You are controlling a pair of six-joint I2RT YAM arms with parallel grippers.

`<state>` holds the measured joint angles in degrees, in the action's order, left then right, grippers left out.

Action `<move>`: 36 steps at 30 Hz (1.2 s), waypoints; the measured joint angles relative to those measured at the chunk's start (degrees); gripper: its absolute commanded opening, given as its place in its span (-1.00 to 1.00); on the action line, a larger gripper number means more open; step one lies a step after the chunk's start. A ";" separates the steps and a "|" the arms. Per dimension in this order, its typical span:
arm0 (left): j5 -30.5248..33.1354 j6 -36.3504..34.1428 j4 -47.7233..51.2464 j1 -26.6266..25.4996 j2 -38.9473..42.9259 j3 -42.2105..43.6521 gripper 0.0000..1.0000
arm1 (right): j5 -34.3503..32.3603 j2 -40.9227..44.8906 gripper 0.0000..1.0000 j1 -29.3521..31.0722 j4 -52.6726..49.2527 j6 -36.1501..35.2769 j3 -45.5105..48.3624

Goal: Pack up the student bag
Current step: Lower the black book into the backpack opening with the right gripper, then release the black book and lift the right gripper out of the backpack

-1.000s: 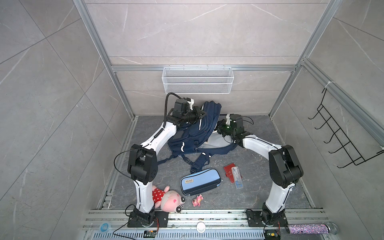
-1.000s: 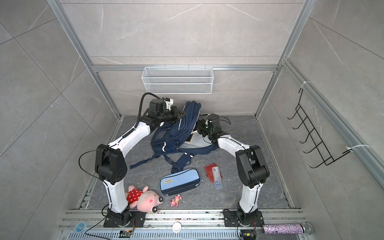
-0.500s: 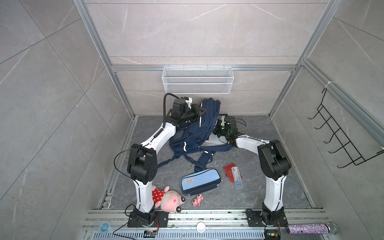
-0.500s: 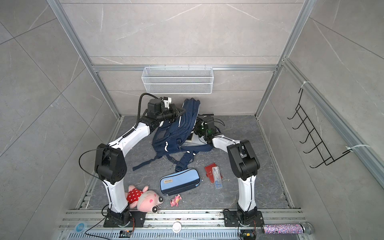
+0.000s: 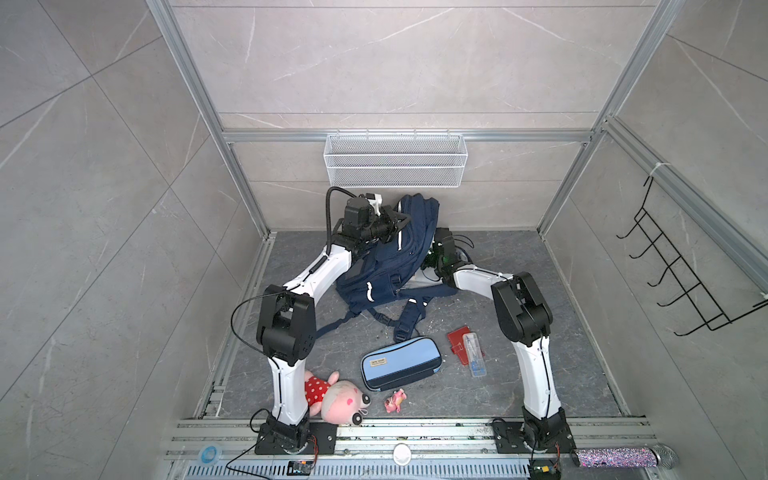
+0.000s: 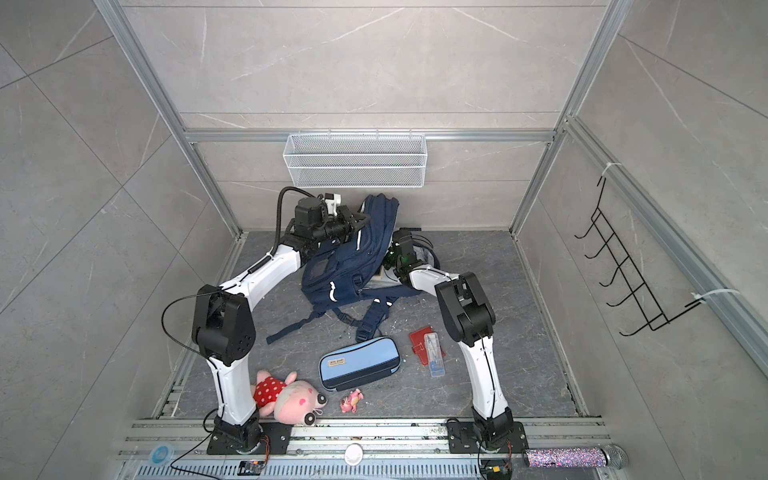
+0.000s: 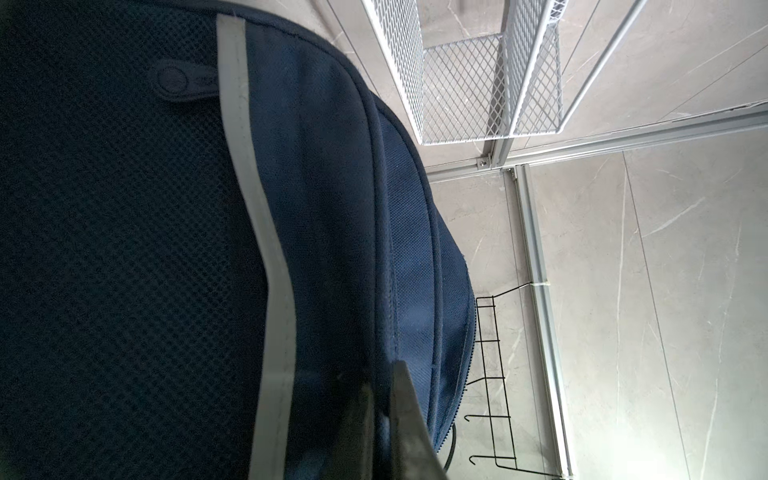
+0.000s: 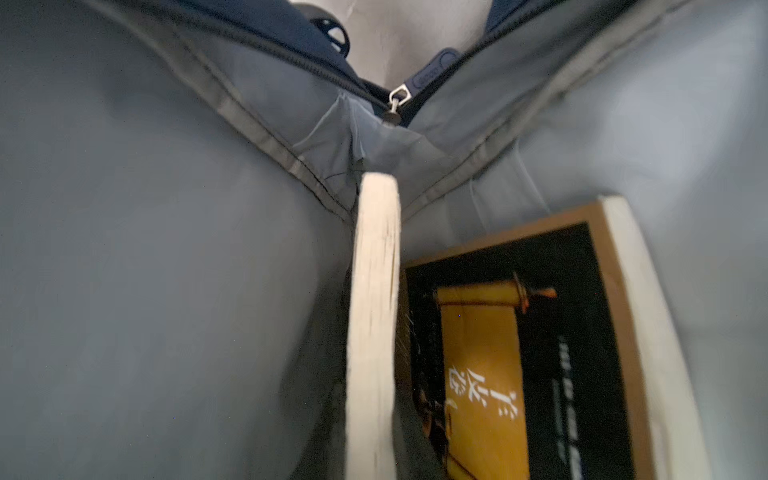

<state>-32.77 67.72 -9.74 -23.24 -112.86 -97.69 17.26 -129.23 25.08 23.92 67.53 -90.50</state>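
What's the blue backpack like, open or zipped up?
Open: the right wrist view looks inside the backpack, past its parted zipper, at grey lining and a book.

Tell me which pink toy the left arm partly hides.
The large plush pig in the red spotted dress; the tiny pink toy lies fully visible by the pencil case.

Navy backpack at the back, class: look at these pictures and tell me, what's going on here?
The left gripper is shut on the top of the large navy-blue fabric backpack, holding it up. The right arm reaches into its open compartment, gripper hidden. Inside, the right wrist view shows a black-covered book with a yellow scroll and another book edge-on. The light-blue zipped pencil case and pink plush toy lie unpacked in front.
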 measured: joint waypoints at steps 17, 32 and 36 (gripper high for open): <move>-0.68 0.22 -4.63 2.23 0.00 3.69 -1.00 | -0.61 9.14 0.78 -5.05 -7.41 -6.25 3.45; -0.44 -7.58 2.05 2.10 -0.02 3.58 -1.00 | -5.29 37.13 0.83 -14.14 -28.63 -24.87 15.45; 0.63 -12.35 7.56 0.20 -1.77 0.57 -1.00 | -7.26 45.53 0.83 -13.94 -35.60 -29.92 17.97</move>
<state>-32.14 55.37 -2.17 -23.05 -114.63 -97.12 10.00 -83.70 11.14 -11.68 37.60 -72.53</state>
